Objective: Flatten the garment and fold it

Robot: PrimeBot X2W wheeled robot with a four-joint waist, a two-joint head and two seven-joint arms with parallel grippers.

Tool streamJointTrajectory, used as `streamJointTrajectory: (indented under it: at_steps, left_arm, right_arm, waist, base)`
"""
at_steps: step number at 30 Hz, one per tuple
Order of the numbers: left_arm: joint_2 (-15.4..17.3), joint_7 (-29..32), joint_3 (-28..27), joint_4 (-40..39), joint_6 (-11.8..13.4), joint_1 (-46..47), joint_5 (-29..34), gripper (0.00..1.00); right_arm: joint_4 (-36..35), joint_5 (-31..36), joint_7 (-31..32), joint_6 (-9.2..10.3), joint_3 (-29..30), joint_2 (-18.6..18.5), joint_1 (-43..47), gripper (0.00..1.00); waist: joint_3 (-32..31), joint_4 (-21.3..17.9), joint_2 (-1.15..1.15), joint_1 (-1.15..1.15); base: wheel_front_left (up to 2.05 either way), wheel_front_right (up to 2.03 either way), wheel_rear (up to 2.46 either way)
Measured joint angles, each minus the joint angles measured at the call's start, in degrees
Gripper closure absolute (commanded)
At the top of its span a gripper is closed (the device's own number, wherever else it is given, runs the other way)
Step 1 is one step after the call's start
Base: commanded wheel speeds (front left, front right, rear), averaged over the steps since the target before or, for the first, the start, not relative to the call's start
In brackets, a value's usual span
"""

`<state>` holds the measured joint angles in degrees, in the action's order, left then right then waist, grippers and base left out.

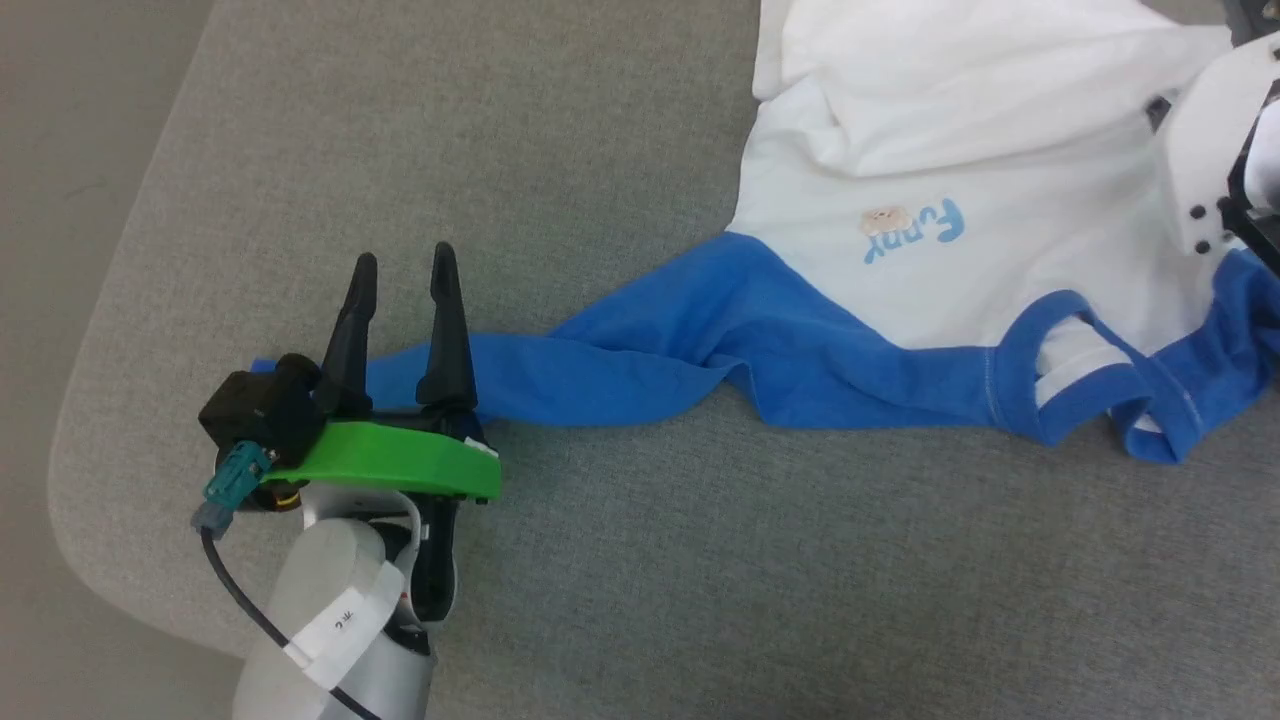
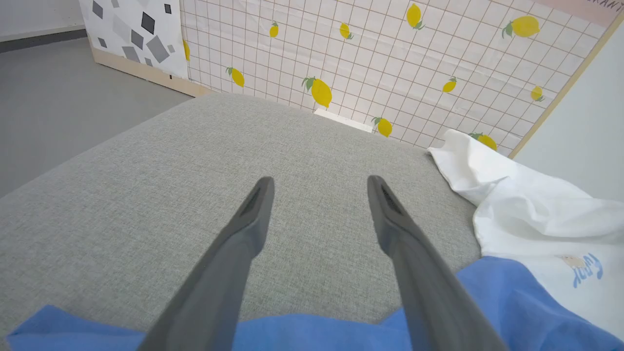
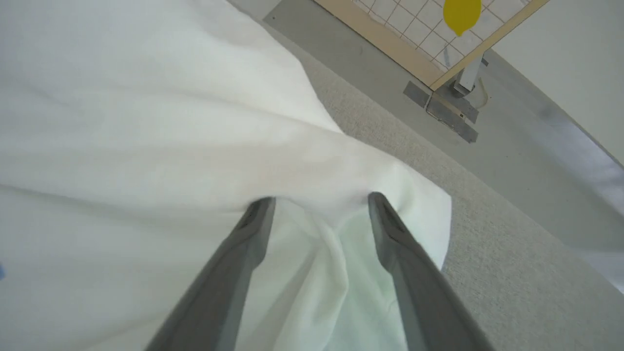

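We judge the task to be at an early stage. The garment (image 1: pixel 1000 290) lies rumpled on the grey counter (image 1: pixel 500 150), with one blue sleeve (image 1: pixel 600 365) stretched toward the left and no fold made. The left gripper (image 1: pixel 402 265) straddles that sleeve with its jaws wide and empty. The right gripper (image 3: pixel 319 200) also has its jaws wide, with white cloth bunched loosely between them.

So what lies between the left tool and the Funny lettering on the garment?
Only the blue sleeve of the garment, stretched over the grey cushion from beneath the open left tool toward the lettering. The head view shows it.
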<state>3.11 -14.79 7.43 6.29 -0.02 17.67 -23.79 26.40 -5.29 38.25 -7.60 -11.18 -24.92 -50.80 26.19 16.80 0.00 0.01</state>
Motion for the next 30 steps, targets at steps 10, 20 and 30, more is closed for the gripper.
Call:
streamJointTrajectory:
  at_steps: [10, 20, 30]
  left_arm:
    - [0.7, 0.2, -0.7, 1.7, -0.5, -2.1, 0.3, 0.00]
    - [1.8, 2.7, -0.5, 0.3, -0.1, -6.3, 0.0, 0.00]
    - [1.7, 5.0, 2.4, -0.3, 0.3, -8.9, -0.5, 0.00]
  right_arm:
    - [-9.9, -9.6, -14.8, 0.00, 4.4, 5.0, 8.8, 0.00]
    - [-19.8, -10.9, -22.1, 0.02, 14.9, 11.4, 30.8, 0.00]
    - [-25.9, -10.8, -20.5, 0.03, 23.2, 19.1, 43.9, 0.00]
  waist:
    - [-7.5, -2.8, 0.00, -0.01]
    - [-14.3, -7.4, 0.00, -0.01]
    - [-17.7, -12.0, 0.00, -0.01]
  base:
    - [0.00, 0.00, 0.00]
    - [0.00, 0.00, 0.00]
    - [0.00, 0.00, 0.00]
